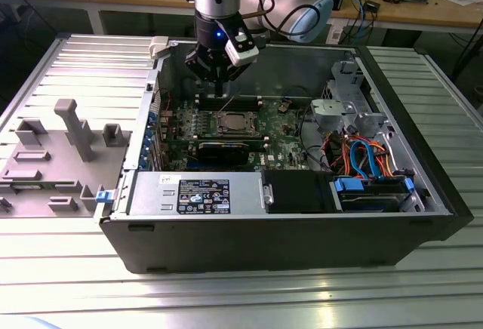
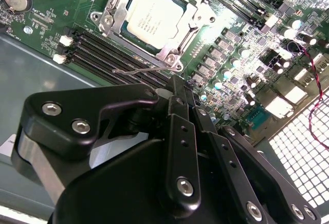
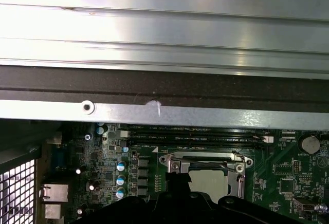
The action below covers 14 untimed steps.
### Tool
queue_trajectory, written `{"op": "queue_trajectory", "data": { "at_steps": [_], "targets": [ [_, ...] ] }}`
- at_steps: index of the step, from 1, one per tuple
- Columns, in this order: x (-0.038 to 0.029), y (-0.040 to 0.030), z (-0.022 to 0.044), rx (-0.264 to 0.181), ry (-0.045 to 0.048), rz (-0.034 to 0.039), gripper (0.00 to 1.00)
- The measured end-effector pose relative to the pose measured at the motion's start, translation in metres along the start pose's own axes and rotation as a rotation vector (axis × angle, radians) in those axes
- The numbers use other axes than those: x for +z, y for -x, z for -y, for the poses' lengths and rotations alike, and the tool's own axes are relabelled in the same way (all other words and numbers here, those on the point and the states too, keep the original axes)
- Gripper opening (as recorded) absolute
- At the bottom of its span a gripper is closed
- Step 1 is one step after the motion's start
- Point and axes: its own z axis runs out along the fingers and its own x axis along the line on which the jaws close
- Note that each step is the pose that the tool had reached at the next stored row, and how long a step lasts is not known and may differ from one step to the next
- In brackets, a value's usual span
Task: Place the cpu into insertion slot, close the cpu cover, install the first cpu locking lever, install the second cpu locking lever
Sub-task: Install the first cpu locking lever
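The cpu (image 2: 154, 18) lies flat in the insertion slot (image 2: 172, 54) of the green motherboard, its silver-grey top facing up. The cpu cover (image 2: 114, 14), a silver frame with a square window, lies down around it. A thin wire locking lever (image 2: 141, 71) stands out from the socket's side, over the memory slots. My gripper (image 2: 177, 82) hangs just beside that lever, black fingers (image 2: 180, 126) pressed together with nothing between them. In the exterior view the gripper (image 1: 219, 91) hovers behind the socket (image 1: 230, 123). In the first wrist view the gripper (image 3: 175, 180) sits in front of the cpu (image 3: 208, 180).
The open computer case (image 1: 249, 231) rests on a ribbed metal table. A power supply (image 1: 196, 193) and drive bay with coloured cables (image 1: 362, 163) fill its front. The case wall (image 3: 164, 113) runs close behind the socket. A grey fixture (image 1: 45, 163) stands at the exterior view's left.
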Motion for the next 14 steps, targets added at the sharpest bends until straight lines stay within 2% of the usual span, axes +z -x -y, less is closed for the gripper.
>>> {"op": "queue_trajectory", "data": {
  "at_steps": [2, 3, 6, 14],
  "targets": [
    [0.0000, 0.0001, 0.0000, 0.000, 0.0000, 0.0000, 0.11],
    [0.0005, 0.0002, 0.0002, 0.001, 0.0509, 0.0063, 0.11],
    [0.0007, 0.0001, 0.0003, 0.001, 0.0508, 0.0081, 0.11],
    [0.0069, 0.0012, 0.0008, 0.001, 0.0508, 0.0080, 0.11]
  ]
}}
